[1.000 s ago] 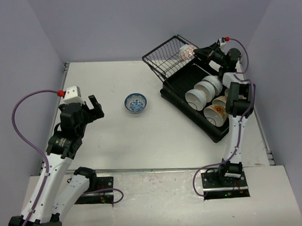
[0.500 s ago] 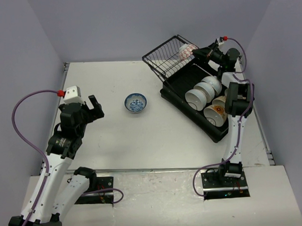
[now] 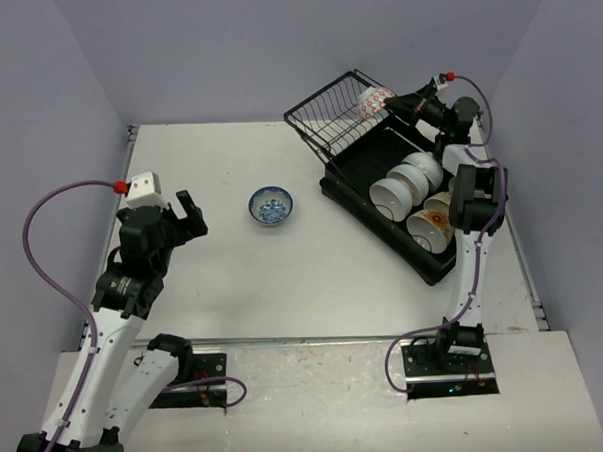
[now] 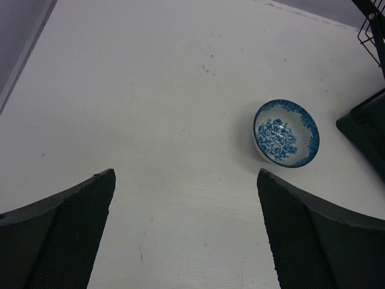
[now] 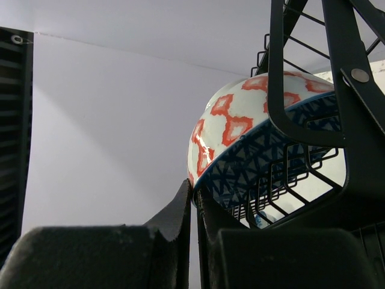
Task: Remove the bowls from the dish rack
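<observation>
At the dish rack [image 3: 327, 125], right claw [image 5: 194, 201] sits closed, apparently pinching the red-patterned bowl [image 5: 240, 120]; left claw [image 4: 183, 180] spread wide.

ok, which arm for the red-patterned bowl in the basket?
Right. Right hand is shut, tips at the rim of the red-patterned bowl. Left hand is open, far off by the blue bowl.

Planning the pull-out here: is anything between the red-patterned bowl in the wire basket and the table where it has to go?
Yes, the basket itself: its wires cross in front of the bowl. The right end effector is shut at the bowl's rim, the rim pinched between its fingers.
</observation>
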Robot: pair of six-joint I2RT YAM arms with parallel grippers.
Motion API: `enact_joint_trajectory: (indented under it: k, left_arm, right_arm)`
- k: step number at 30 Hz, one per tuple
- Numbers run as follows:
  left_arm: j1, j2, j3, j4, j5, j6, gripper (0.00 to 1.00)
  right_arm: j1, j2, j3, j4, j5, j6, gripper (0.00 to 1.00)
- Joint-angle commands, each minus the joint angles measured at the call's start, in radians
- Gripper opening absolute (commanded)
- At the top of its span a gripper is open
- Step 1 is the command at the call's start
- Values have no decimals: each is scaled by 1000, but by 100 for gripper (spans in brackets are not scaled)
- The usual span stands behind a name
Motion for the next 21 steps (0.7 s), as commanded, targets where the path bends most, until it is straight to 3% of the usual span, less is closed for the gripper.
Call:
enact_joint_trajectory:
  k: [1,21]
  left_arm:
    - [8,-10,0,38,10,27,100]
    - [8,-9,-1,39,12,27,100]
  right_arm:
    - [3,-44,53,160,56,51,0]
    - [3,-65,168,211,62,102,0]
